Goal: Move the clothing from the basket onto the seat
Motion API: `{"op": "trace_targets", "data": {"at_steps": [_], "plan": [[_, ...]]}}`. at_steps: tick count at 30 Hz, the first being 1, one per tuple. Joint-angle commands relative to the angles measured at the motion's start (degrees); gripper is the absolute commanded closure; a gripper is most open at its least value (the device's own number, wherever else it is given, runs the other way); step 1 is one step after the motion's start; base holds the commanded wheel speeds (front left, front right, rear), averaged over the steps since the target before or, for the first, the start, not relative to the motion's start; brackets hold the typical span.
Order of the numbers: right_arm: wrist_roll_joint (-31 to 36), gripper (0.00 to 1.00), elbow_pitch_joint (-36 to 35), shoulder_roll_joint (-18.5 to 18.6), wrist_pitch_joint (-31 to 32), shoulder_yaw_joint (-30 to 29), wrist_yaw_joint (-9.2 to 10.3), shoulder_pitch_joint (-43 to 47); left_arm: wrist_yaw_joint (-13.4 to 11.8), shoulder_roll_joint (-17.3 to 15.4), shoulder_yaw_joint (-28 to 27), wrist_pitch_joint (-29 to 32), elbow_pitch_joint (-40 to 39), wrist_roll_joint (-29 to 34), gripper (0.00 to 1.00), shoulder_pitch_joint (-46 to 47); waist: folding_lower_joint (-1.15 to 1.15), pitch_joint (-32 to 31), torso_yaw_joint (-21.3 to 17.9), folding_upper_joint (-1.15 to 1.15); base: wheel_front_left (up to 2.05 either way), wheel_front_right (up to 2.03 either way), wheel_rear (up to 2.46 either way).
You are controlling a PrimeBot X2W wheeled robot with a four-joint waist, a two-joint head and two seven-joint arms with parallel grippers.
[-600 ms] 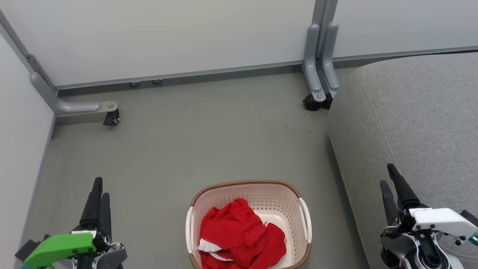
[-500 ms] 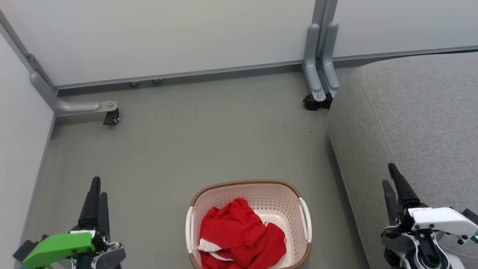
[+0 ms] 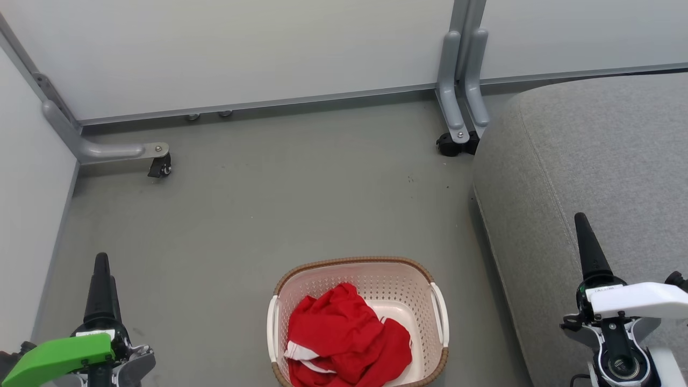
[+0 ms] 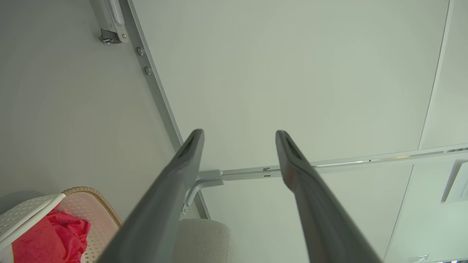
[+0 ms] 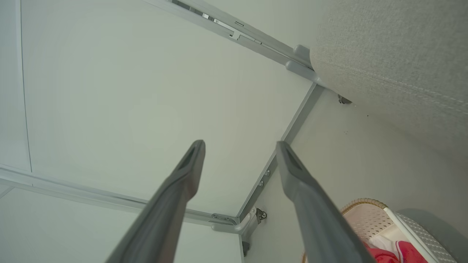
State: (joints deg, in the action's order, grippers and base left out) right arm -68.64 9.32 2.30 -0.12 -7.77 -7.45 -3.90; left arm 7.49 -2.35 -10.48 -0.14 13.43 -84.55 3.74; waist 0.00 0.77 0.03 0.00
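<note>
**tobi:** anything different from half a sec ago?

**mk:** yeah, both arms. The left pincer [image 3: 105, 267] has slid out toward the left edge of the head view. Its two fingers used to show side by side, now they nearly line up.

**tobi:** and the other one?

**mk:** The right pincer [image 3: 582, 217] went up and a bit right, and it's rolled so you basically see one finger. Whole picture crept up a touch too, but that's just the camera.
</note>
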Motion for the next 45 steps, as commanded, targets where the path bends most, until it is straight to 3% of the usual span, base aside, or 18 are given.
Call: {"op": "trace_targets", "data": {"at_steps": [1, 15, 20, 28, 35, 45], "plan": [[3.09, 0.00, -1.87, 0.33, -0.66, 0.10, -0.02, -1.50, 0.00, -0.33, -0.35, -0.65, -1.39, 2.04, 0.00, 1.73, 0.00, 0.04, 0.03, 0.00, 0.00, 0.00, 0.00], [22.84, 0.00, -7.33, 0.42, -3.63, 3.75, -0.02, -1.39, -0.07, -0.41, -2.41, -3.60, -8.18, 13.12, 0.00, 2.24, 0.00, 0.44, 0.53, 0.00, 0.00, 0.00, 0.00], [28.22, 0.00, -8.45, 0.44, -4.55, 4.55, -0.03, -1.36, -1.53, -0.43, -2.20, -4.52, -10.49, 17.90, 0.00, 2.33, 0.00, 0.63, 0.63, 0.00, 0.00, 0.00, 0.00], [36.01, 0.00, -9.28, 0.48, -5.95, 5.24, -0.03, -1.21, -6.32, -0.47, 4.09, -5.92, -14.93, 31.71, 0.00, 0.79, 0.00, 0.98, 0.61, 0.00, 0.00, 0.00, 0.00], [42.56, 0.00, -9.63, 0.50, -7.15, 4.79, -0.03, -1.02, -8.68, -0.51, 9.22, -7.12, -15.60, 41.93, 0.00, 0.72, 0.00, 1.31, 0.57, 0.00, 0.00, 0.00, 0.00], [49.65, 0.00, -10.48, 0.54, -8.74, 5.15, -0.03, -0.23, -7.82, -0.54, 14.28, -8.68, -14.37, 52.53, 0.00, -0.45, 0.00, 1.50, 0.50, 0.00, 0.00, 0.00, 0.00]]}}
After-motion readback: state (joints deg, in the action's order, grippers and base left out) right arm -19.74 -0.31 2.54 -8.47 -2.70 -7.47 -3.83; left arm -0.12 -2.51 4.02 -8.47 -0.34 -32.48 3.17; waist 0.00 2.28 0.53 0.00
